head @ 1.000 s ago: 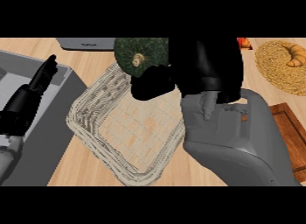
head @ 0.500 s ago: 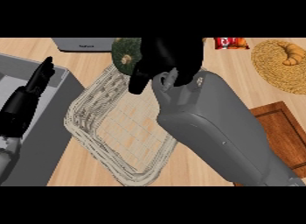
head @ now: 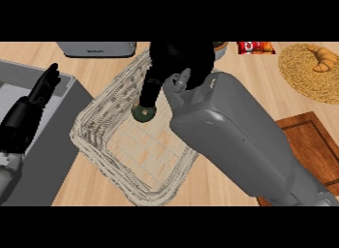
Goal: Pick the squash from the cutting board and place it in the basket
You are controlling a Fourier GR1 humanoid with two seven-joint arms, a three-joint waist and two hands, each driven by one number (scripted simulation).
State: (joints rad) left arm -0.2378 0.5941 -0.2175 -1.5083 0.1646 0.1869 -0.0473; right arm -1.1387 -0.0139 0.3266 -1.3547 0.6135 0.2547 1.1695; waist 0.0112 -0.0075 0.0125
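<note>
The dark green squash lies inside the pale wicker basket, near its far left side. My right hand hovers over the basket's far end, my grey forearm crossing the basket's right rim. One straight finger points down and reaches the squash's top; nothing curls round it. The wooden cutting board lies at the right, partly hidden by the forearm, with nothing showing on it. My left hand rests at the left over the grey sink, fingers straight and pointing up.
A grey sink fills the left side. A grey appliance stands behind the basket. At the far right a round woven mat holds a croissant, with a red packet next to it.
The squash has gone from my right hand's grasp at the basket's far edge down into the basket. The hand's fingers have opened. The left hand has not moved.
</note>
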